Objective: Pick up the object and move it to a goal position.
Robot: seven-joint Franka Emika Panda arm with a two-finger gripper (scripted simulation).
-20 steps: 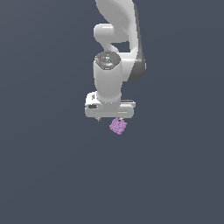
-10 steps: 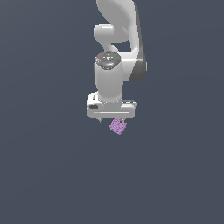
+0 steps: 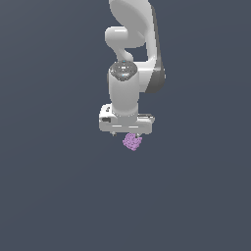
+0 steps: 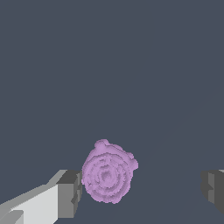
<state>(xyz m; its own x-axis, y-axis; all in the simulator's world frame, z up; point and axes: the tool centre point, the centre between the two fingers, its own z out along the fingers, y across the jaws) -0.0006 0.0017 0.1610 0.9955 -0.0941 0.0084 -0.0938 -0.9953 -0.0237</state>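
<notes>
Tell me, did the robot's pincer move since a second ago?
Barely. In the exterior view the pincer and the purple object sit at almost the same spot in the picture as before; there is no fixed landmark to judge against, only plain gray floor.

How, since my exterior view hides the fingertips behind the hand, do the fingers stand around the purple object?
Observer: The wrist view shows the gripper open, with the object between its fingers.
Operator: Is it centred?
Observer: No. It lies right beside one finger; the other finger stands well clear of it.
Operator: Does the near one touch it?
Observer: No gap shows between them, but I cannot confirm contact.
</notes>
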